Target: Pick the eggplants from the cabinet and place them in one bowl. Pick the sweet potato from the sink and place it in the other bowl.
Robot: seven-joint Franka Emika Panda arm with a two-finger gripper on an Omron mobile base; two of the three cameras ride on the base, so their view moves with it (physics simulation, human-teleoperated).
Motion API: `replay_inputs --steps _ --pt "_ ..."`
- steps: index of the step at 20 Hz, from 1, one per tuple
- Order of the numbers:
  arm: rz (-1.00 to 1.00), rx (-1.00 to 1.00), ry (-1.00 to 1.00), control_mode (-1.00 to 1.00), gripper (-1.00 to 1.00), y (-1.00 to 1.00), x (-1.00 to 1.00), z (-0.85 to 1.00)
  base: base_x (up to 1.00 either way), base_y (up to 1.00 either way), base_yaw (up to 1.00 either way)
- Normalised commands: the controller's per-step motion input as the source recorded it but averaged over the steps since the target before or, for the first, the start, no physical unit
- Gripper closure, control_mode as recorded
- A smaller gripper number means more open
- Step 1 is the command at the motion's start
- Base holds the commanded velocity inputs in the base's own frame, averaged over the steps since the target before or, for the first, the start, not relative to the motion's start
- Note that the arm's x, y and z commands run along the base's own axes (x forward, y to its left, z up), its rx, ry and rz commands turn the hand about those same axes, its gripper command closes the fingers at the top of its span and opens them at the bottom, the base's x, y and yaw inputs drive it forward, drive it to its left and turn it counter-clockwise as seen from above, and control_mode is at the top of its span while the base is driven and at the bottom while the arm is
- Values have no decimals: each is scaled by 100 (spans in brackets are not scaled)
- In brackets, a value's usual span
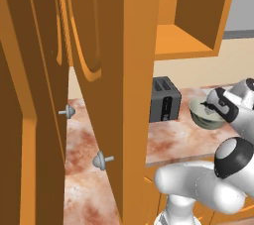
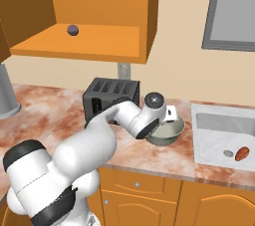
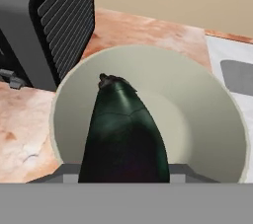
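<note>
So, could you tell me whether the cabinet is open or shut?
Open: the cabinet has its shelf exposed with one small dark round object on it, and its doors swung outward.

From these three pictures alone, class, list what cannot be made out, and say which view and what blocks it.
- Gripper fingertips: hand view, hidden behind the held eggplant.
- Pale bowl inside: right base view, covered by the robot's wrist.
- Left half of the counter and the cabinet shelf: left base view, blocked by the open cabinet door.
- Sink right end: right base view, cut off by the edge.
</note>
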Motion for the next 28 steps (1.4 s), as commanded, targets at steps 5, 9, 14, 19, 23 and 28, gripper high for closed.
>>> replay_inputs --steps 5,9,14,19,23,28 --pt "0 -2 0 -100 100 0 21 -20 0 0 0" --pt "0 -1 0 -100 100 0 18 -17 0 0 0" --pt "0 0 0 -100 100 0 7 -7 0 0 0" --pt "0 0 0 -100 100 -4 4 -21 0 0 0" --pt "0 0 -1 -100 100 -5 6 -21 0 0 0" --pt "0 0 0 -100 100 -2 6 -14 0 0 0"
